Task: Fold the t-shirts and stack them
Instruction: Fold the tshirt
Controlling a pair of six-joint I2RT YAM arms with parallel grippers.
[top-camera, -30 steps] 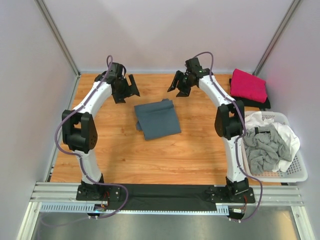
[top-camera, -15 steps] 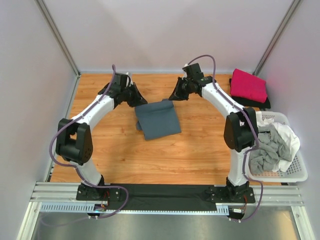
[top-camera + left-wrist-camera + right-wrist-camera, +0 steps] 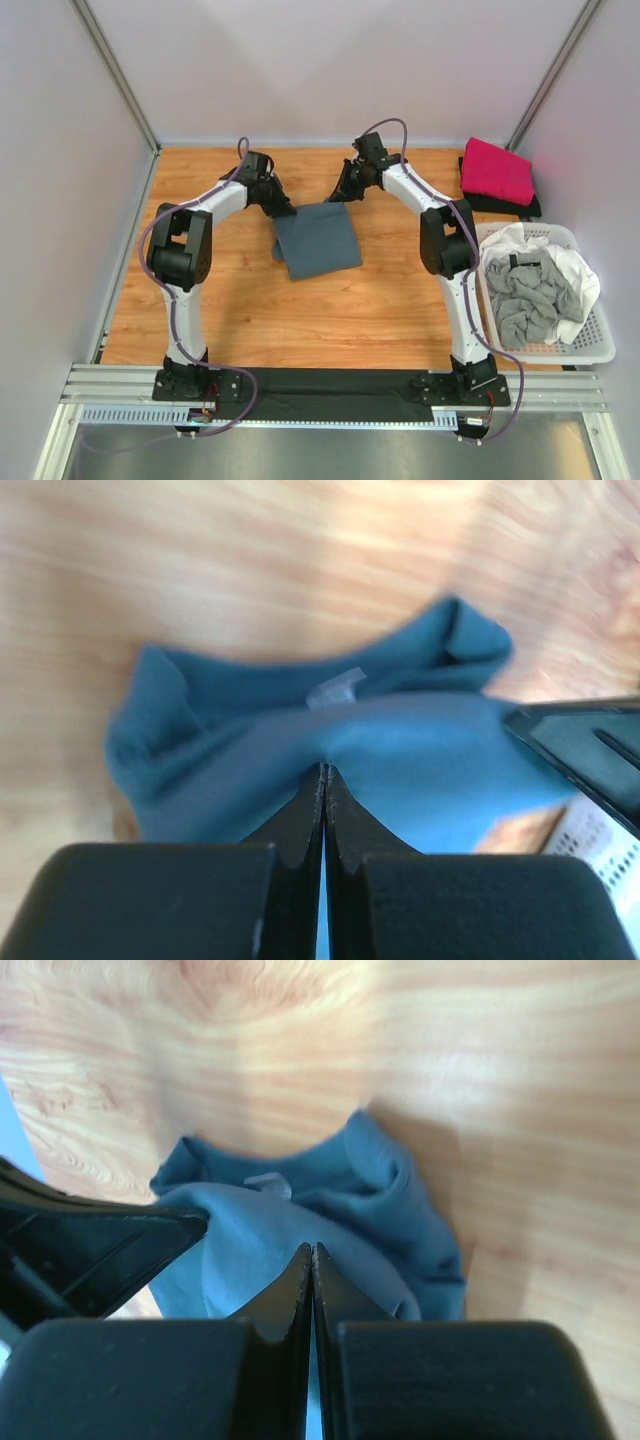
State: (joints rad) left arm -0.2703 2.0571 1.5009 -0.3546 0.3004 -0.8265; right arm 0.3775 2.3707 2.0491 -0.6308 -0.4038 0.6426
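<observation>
Near right, in the basket [image 3: 565,354], crumpled light grey and white shirts [image 3: 530,295], not yet folded. Mid-table, folded blue-grey shirt [image 3: 318,240], long axis running near to far. Moving in on its far edge: left gripper [image 3: 284,207] at the left corner, right gripper [image 3: 337,194] at the right, both shut and empty. Far right, magenta shirt [image 3: 495,170] atop black shirt [image 3: 520,208], nearer the right arm, likely the stack to reach

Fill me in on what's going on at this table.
Both grippers are moving in on one shirt: the left gripper and right gripper are each shut, empty, above the far edge of the folded blue-grey t-shirt mid-table. A folded magenta shirt sits on a black shirt at the far right. A grey shirt and white shirt lie heaped in the basket.
</observation>
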